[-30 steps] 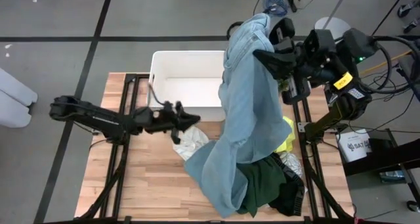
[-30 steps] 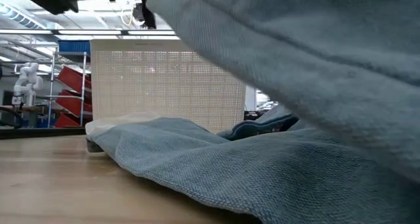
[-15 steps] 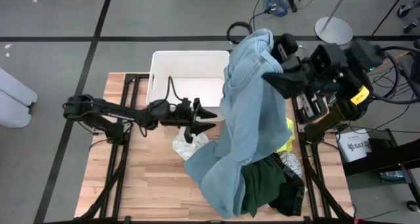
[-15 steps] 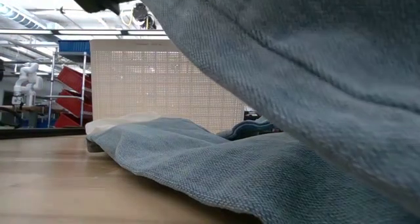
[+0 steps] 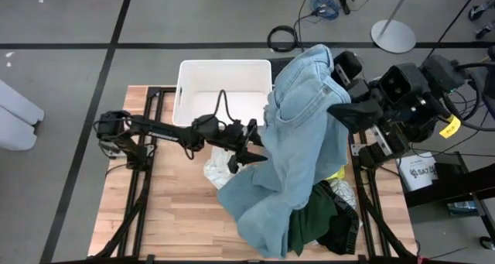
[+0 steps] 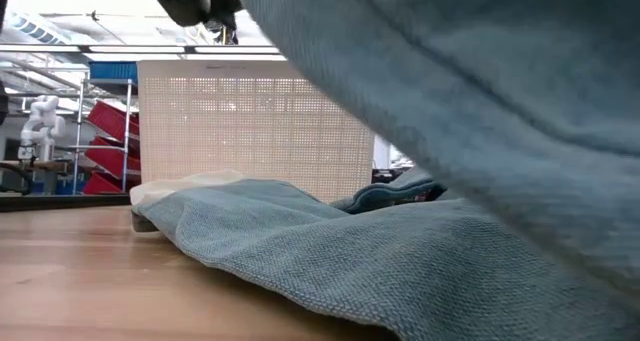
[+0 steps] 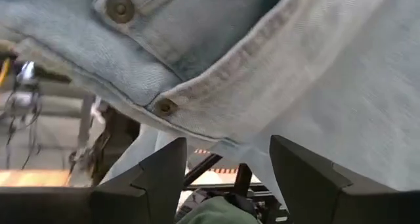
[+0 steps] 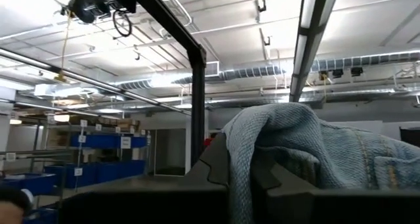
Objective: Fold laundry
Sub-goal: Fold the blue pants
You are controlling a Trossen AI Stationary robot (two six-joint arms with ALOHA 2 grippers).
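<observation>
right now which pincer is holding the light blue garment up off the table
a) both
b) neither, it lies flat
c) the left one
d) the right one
d: the right pincer is shut on the top of the light blue garment, which hangs from it down to the table, while the left pincer stands open beside the hanging cloth without gripping it.

Grey concrete floor [image 5: 69, 70] crossed by dark tape lines. Pale wooden slatted tabletop [image 5: 186, 217]. Blue shelving [image 6: 110, 71], red bins [image 6: 105, 151]. Ceiling: long strip light [image 8: 314, 27], silver ducting [image 8: 289, 73], black steel beam [image 8: 187, 60].
</observation>
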